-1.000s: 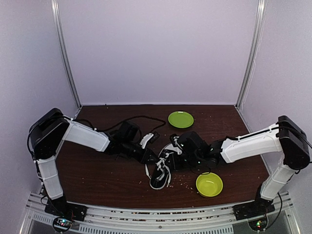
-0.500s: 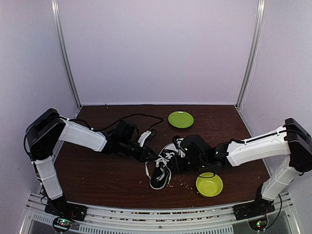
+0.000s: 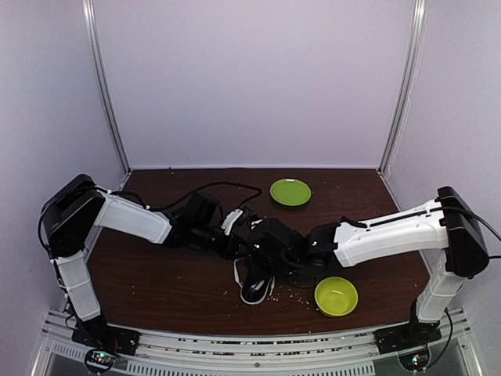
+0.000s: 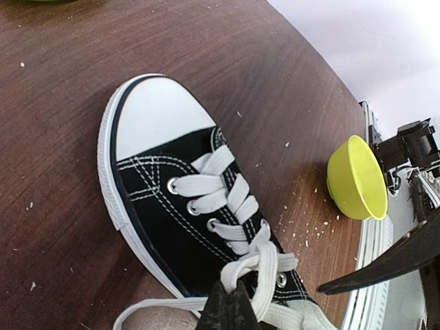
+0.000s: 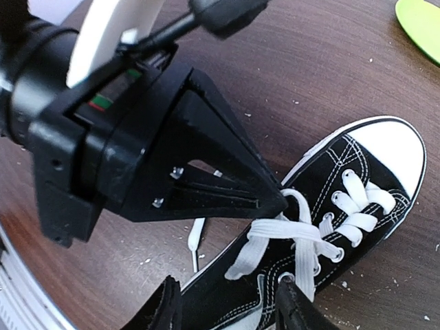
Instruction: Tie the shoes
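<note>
Dark wood-grain table (image 3: 156, 274) under me, both arms reaching in to meet at the middle near the front edge, because that's where the sneaker (image 3: 256, 288) lies, sole down, toe pointing away from my bases

Black canvas upper, matte and stitched in white, with a smooth white rubber toe cap (image 4: 155, 113) and a white rim running round it

My left gripper (image 5: 276, 199) is down at the top of the lacing, its black tapered fingers pressed together on the laces (image 4: 223, 199) right where the two ends cross (from its own wrist view the tips meet with flat white lace running round them). I read that as pinning the crossing so it won't slacken

My right gripper (image 5: 230, 306) hangs over the collar end of the shoe, fingers spread with nothing between them, lined up either side of the loose lace, ready for a grab by the look of it

The laces are flat woven cotton, soft and floppy. One free end trails onto the wood beside the shoe, so they'll slip if gripped lightly

Glossy lime bowl (image 3: 336, 296) sits just right of the shoe, a matching plate (image 3: 290, 192) well behind it

Small metal eyelets (image 4: 172, 185) glint, and pale crumbs (image 4: 309, 230) speckle the wood
</note>
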